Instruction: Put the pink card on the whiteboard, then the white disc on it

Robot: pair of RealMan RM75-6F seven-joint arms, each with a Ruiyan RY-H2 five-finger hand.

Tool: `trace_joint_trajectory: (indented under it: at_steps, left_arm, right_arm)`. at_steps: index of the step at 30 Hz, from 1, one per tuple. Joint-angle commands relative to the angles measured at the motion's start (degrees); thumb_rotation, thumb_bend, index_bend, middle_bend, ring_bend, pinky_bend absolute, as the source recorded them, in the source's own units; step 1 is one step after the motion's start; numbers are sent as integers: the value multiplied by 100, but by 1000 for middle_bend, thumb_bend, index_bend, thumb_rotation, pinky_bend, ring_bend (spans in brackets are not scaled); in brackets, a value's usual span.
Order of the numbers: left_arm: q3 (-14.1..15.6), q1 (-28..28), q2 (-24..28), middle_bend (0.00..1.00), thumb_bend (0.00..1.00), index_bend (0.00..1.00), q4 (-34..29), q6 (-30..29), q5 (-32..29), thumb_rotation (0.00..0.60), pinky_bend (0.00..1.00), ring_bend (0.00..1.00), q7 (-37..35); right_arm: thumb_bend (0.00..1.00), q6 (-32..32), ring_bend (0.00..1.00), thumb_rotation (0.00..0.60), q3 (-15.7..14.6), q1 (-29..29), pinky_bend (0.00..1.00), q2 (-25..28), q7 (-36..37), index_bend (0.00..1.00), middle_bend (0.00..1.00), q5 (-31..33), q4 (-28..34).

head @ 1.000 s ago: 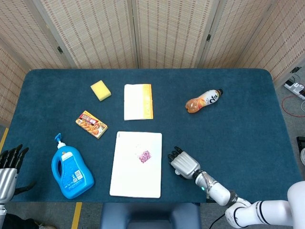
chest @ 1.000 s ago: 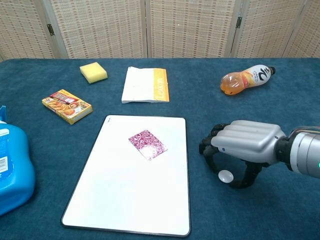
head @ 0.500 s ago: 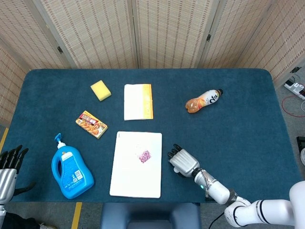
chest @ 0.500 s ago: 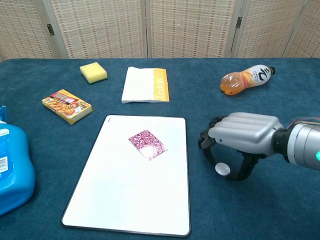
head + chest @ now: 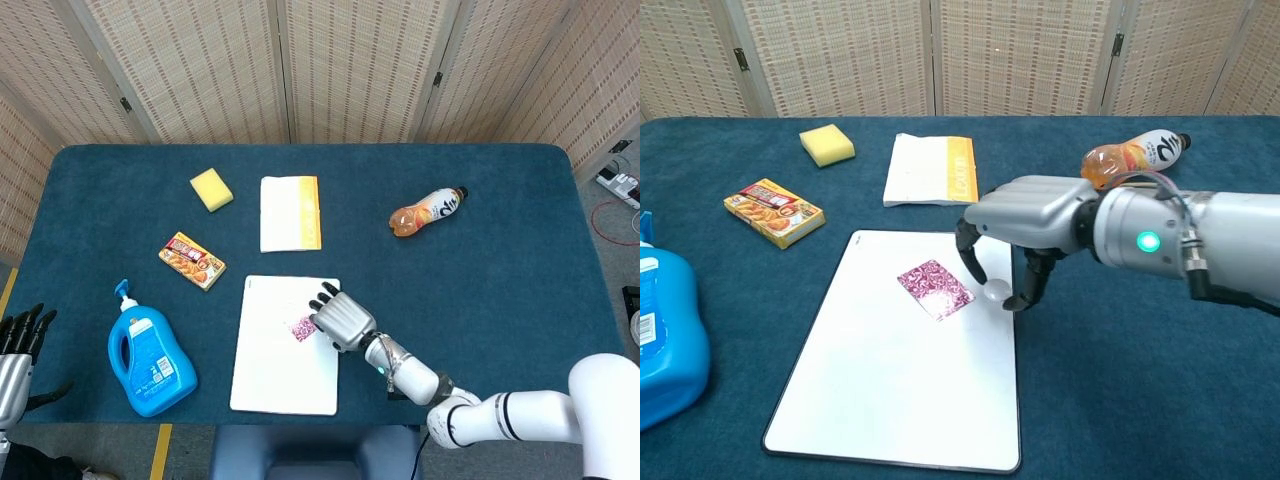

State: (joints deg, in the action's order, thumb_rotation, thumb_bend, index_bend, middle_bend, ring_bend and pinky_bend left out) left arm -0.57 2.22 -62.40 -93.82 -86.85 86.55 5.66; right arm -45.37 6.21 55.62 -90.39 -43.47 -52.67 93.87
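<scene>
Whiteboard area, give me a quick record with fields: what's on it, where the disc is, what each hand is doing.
whiteboard: flat on the table, near the front edge
pink card: lying on the whiteboard's upper part
white disc: pinched by the right hand, just right of the card, over the board
right hand: holds the disc
left hand: at the table's left edge, holding nothing

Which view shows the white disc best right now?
The chest view: the white disc shows pinched in the right hand just beside the pink card, over the whiteboard. In the head view the hand covers it.
</scene>
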Motion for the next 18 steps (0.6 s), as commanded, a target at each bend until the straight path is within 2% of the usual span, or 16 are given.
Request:
trace_joint_trajectory:
  at_steps: [1, 13, 18]
  left_arm:
    - [11, -17, 4, 0, 134, 65, 10, -1, -14, 600, 0, 0, -7]
    - [27, -98, 6, 0, 133, 65, 51, -27, -88, 600, 0, 0, -55]
    - [30, -106, -2, 0, 133, 65, 80, -10, -104, 600, 0, 0, -89]
  right_arm:
    - [351, 82, 181, 600, 171, 472, 85, -435, -390, 515, 247, 633, -426]
    - [351, 193, 171, 600, 298, 1261, 84, -1092, -577, 504, 230, 1492, -1352]
    - [350, 270, 162, 600, 269, 1440, 78, -1176, -558, 324, 213, 1717, -1526]
